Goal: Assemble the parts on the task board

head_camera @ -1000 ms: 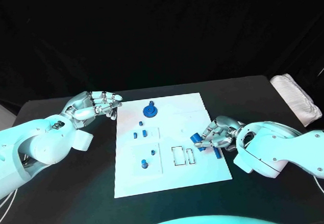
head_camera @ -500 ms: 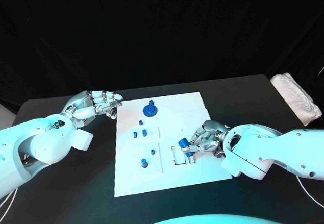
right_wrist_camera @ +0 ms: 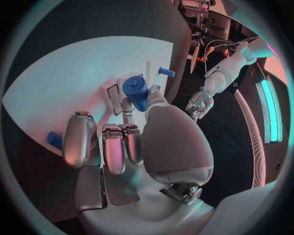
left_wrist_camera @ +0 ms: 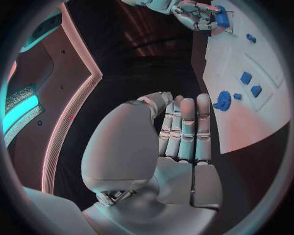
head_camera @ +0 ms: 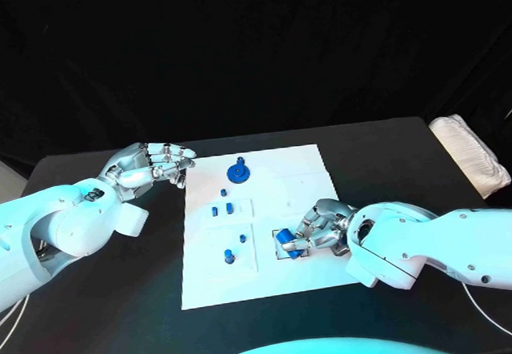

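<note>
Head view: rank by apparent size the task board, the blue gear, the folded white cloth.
1. task board
2. folded white cloth
3. blue gear
The cloth lies farther from the camera, but the gaps are wide enough that the order holds.

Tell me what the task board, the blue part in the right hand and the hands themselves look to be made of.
Task board: matte white sheet, probably plastic, flat with cut outlines.
Blue part: smooth, evenly coloured, likely plastic.
Right hand and left hand: silvery segments with a soft sheen; metal or coated plastic, unclear.

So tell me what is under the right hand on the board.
The right hand holds a blue cylinder over the outlined slots on the task board. Its fingers cover the slots' far side.
</note>
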`<state>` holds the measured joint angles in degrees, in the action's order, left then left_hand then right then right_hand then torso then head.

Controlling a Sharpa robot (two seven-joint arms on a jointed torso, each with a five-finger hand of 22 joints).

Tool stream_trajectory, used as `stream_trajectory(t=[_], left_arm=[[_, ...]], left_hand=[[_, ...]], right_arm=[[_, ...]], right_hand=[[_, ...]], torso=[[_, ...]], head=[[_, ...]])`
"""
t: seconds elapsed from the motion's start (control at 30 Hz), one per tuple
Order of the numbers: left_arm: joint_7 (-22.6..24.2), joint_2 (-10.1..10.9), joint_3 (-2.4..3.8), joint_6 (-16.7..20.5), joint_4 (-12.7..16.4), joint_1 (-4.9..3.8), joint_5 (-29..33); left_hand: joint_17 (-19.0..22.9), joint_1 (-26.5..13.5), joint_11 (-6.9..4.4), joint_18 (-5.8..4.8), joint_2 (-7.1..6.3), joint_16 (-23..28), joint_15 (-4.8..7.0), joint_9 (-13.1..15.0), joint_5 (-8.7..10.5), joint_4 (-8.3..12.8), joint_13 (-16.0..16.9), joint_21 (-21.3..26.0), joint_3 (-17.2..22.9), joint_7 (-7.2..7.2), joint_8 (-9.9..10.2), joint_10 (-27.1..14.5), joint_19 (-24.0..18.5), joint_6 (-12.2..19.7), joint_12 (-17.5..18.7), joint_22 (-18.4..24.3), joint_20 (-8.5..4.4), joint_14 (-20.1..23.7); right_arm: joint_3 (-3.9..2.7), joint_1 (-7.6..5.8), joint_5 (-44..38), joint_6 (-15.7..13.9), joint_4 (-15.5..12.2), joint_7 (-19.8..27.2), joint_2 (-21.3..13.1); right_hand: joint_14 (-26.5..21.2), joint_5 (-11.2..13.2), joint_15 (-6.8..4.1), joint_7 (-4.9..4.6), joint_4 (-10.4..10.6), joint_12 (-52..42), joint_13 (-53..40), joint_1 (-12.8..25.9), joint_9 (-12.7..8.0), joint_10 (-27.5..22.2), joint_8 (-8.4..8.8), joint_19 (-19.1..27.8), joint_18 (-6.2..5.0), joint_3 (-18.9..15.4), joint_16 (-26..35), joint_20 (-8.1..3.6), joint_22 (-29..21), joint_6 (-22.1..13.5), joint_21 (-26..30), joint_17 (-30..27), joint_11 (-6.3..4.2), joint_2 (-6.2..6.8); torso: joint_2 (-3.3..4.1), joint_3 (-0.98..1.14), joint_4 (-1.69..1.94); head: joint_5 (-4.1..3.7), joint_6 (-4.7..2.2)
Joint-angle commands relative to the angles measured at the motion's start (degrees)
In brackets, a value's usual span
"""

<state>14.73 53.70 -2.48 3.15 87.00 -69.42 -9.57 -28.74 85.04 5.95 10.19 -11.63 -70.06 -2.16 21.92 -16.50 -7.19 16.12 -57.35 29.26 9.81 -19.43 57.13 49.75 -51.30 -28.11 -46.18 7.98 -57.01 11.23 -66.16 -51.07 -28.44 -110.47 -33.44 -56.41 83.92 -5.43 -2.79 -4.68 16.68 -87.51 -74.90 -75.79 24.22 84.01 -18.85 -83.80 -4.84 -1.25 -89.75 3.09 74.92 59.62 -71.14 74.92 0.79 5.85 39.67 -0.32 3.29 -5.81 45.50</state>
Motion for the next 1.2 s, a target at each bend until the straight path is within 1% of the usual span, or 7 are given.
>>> stream_trajectory(t=[0.03,0.5,0.6,0.7,0.87,0.97,1.2], left_arm=[[-0.1,0.0,0.03,-1.4,0.1,-0.02,0.1],[-0.2,0.2,0.03,-1.4,0.2,-0.02,0.0],[-0.2,0.2,0.03,-1.4,0.2,-0.02,0.0],[-0.2,0.2,0.03,-1.3,0.2,-0.02,0.0],[-0.3,0.3,0.03,-1.3,0.3,-0.02,0.0],[-0.3,0.3,0.03,-1.4,0.3,-0.02,0.0],[-0.4,0.3,0.03,-1.3,0.3,-0.02,0.0]], left_hand=[[-0.1,0.1,-0.07,0.38,0.4,0.2,0.02,0.0,-0.32,0.1,-0.1,-0.1,0.2,-0.03,-0.1,-0.5,0.1,0.5,-0.2,-0.1,-0.08,-0.1],[-0.1,0.1,-0.06,0.37,0.4,0.2,0.01,0.0,-0.33,0.1,-0.1,-0.1,0.3,-0.02,-0.1,-0.5,0.1,0.6,-0.2,-0.1,-0.08,-0.1],[-0.1,0.1,-0.06,0.37,0.4,0.2,0.01,0.0,-0.33,0.1,-0.1,-0.1,0.3,-0.02,-0.1,-0.5,0.1,0.6,-0.2,-0.1,-0.08,-0.1],[-0.1,0.1,-0.04,0.37,0.44,0.2,-0.01,0.0,-0.33,0.1,-0.1,-0.2,0.3,0.01,0.0,-0.5,0.1,0.7,-0.2,-0.1,-0.07,0.0],[-0.1,0.1,-0.04,0.37,0.44,0.2,-0.01,0.0,-0.33,0.1,-0.1,-0.2,0.3,0.01,0.0,-0.5,0.1,0.7,-0.2,-0.1,-0.07,0.0],[-0.1,0.1,-0.04,0.37,0.44,0.2,-0.01,0.0,-0.33,0.1,-0.1,-0.2,0.3,0.01,0.0,-0.5,0.1,0.7,-0.2,-0.1,-0.07,0.0],[-0.1,0.1,-0.04,0.37,0.44,0.2,-0.01,0.0,-0.33,0.1,-0.1,-0.2,0.3,0.01,0.0,-0.5,0.1,0.7,-0.2,-0.1,-0.07,0.0]], right_arm=[[0.07,0.18,-1.7,0.9,0.1,-0.3,0.2],[0.06,0.21,-5.4,-1.1,0.9,-0.2,0.9],[0.06,0.22,-5.6,-0.8,1.0,-0.3,1.1],[0.06,0.22,-6.0,-0.5,1.1,-0.4,1.3],[0.06,0.23,-7.2,1.8,1.2,-1.1,1.5],[0.06,0.23,-8.2,3.1,1.3,-1.7,1.5],[0.06,0.25,-9.2,3.1,1.3,-1.5,1.4]], right_hand=[[6.1,-0.2,-0.47,-0.1,0.0,-0.2,-12.6,0.7,0.1,4.2,-0.06,-0.3,0.98,0.5,-0.2,-0.32,2.2,0.3,-0.1,15.1,-0.32,-0.15],[6.1,-0.3,-0.57,0.03,0.1,-0.3,-12.8,4.5,-0.2,4.3,-0.23,-0.4,1.03,2.2,-0.2,-0.41,2.6,0.5,-0.2,15.1,-0.4,0.39],[6.1,-0.3,-0.59,0.07,0.1,-0.2,-12.8,6.9,-0.3,4.3,-0.4,-0.4,1.02,3.0,-0.2,-0.43,2.6,0.5,-0.2,15.1,-0.45,1.16],[6.1,-0.4,-0.58,0.07,0.3,-0.1,-12.8,12.0,-0.3,4.3,-0.7,-0.4,1.0,3.8,-0.2,-0.44,2.7,0.4,0.0,15.1,-0.48,2.56],[6.1,-0.4,-0.41,-0.16,0.3,1.1,-11.9,15.5,-0.4,3.5,-1.14,-0.1,0.82,-4.9,-0.2,-0.28,2.3,-0.6,1.3,15.1,-0.23,2.08],[6.1,-0.6,-0.35,-0.26,0.3,1.7,-11.5,15.7,-0.5,3.1,-1.16,0.0,0.74,-6.3,-0.2,-0.22,2.1,-0.9,1.8,15.1,-0.16,2.73],[6.1,-0.6,-0.3,-0.31,0.3,1.9,-11.4,15.2,-0.5,3.0,-1.19,0.0,0.74,-6.4,-0.2,-0.18,2.1,-1.1,1.8,15.1,-0.1,2.29]], torso=[[0.01,0.01,0.01],[0.01,-0.02,0.01],[0.01,-0.02,0.02],[-0.02,-0.02,-0.01],[-0.02,-0.02,0.0],[-0.03,-0.02,0.02],[-0.03,-0.01,0.0]], head=[[0.01,-0.07],[0.1,-0.26],[0.07,-0.27],[0.09,-0.29],[0.08,-0.33],[0.1,-0.23],[0.14,-0.24]])
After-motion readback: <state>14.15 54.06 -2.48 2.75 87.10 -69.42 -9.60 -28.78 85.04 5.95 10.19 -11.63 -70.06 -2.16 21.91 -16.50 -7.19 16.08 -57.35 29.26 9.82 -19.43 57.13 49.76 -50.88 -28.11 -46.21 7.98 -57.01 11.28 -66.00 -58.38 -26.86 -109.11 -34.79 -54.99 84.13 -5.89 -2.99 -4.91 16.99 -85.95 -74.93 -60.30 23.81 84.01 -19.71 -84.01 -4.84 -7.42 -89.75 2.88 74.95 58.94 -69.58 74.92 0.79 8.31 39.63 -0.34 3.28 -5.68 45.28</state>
